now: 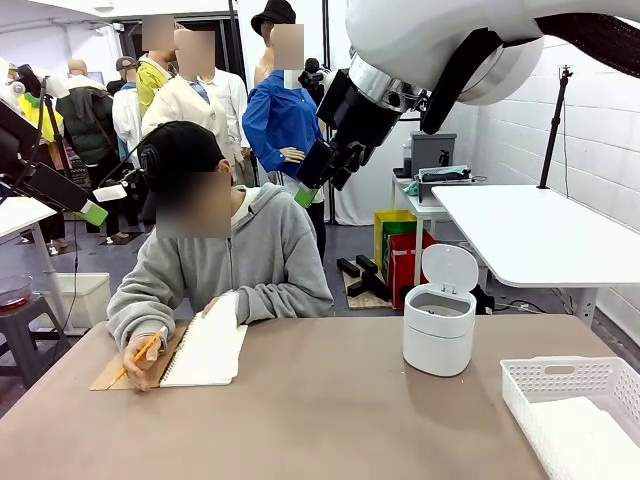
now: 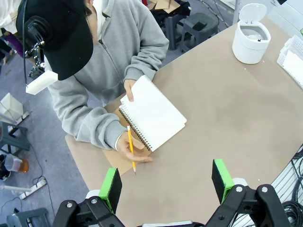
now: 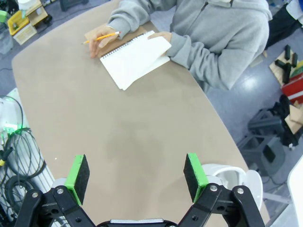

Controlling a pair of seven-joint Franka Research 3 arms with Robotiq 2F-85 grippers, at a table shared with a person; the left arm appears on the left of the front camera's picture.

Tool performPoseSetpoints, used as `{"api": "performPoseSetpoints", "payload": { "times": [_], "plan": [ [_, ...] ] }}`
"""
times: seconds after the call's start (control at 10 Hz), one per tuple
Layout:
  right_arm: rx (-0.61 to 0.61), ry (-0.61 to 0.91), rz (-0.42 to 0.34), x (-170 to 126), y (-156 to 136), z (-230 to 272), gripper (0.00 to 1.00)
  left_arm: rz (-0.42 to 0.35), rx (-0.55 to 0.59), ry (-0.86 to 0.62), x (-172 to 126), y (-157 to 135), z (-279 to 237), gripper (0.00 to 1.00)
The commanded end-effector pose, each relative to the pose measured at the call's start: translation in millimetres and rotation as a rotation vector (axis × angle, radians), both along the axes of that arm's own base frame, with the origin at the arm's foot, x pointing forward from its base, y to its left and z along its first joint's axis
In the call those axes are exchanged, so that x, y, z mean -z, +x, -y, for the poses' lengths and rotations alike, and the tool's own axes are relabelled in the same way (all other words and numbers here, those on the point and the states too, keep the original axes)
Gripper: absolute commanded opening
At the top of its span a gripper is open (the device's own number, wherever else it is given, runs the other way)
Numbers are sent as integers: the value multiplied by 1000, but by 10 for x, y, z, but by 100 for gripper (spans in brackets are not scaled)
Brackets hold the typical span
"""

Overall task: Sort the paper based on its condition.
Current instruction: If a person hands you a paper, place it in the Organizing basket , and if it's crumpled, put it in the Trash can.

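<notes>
- Overhead, the left hand (image 2: 166, 185) hangs above the brown surface (image 2: 227, 118), its two green-padded fingers (image 2: 111, 189) spread wide apart with nothing between them.
- The right hand (image 3: 135, 177) likewise hovers high over the surface, fingers well apart and empty. From the front it juts down from the white arm at the upper right.
- A person (image 1: 250, 265) in a grey hooded top and black cap sits at the far side, bent over a spiral-bound notebook (image 1: 207, 350) opened to a blank white page.
- One of the person's hands (image 2: 120, 149) holds a yellow pencil (image 2: 129, 135) at the notebook's spiral edge and rests on the brown cover folded out flat beside the pages. The other hand (image 2: 128, 90) holds the page's far corner.
- A white bin (image 1: 439, 330) stands toward the robot's right with its round lid tipped up and open, well apart from the notebook.
- A white mesh basket (image 1: 560, 368) sits at the near right corner of the surface. The paper (image 1: 590, 445), which appears to be a flat, smooth white sheet, lies inside it.
- Both robot hands are well apart from the paper, the basket, the bin and the notebook.
</notes>
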State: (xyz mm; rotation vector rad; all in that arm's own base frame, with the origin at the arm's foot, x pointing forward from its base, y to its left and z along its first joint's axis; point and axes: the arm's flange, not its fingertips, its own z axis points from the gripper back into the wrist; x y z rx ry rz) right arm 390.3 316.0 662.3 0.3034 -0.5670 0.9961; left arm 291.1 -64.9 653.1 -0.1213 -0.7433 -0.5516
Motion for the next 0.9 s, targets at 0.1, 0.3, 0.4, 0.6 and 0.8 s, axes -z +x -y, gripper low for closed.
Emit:
{"api": "performPoseSetpoints", "payload": {
  "times": [0.1, 0.3, 0.4, 0.6, 0.8],
  "plan": [
    [1, 5, -3, 3, -10, 5, 100, 3, -1, -1, -4, 3, 0, 100],
    [1, 5, -3, 3, -10, 5, 100, 3, -1, -1, -4, 3, 0, 100],
    [1, 5, -3, 3, -10, 5, 100, 3, -1, -1, -4, 3, 0, 100],
    [1, 5, -3, 3, -10, 5, 100, 3, -1, -1, -4, 3, 0, 100],
    [1, 5, -3, 3, -10, 5, 100, 3, -1, -1, -4, 3, 0, 100]
  ]
}}
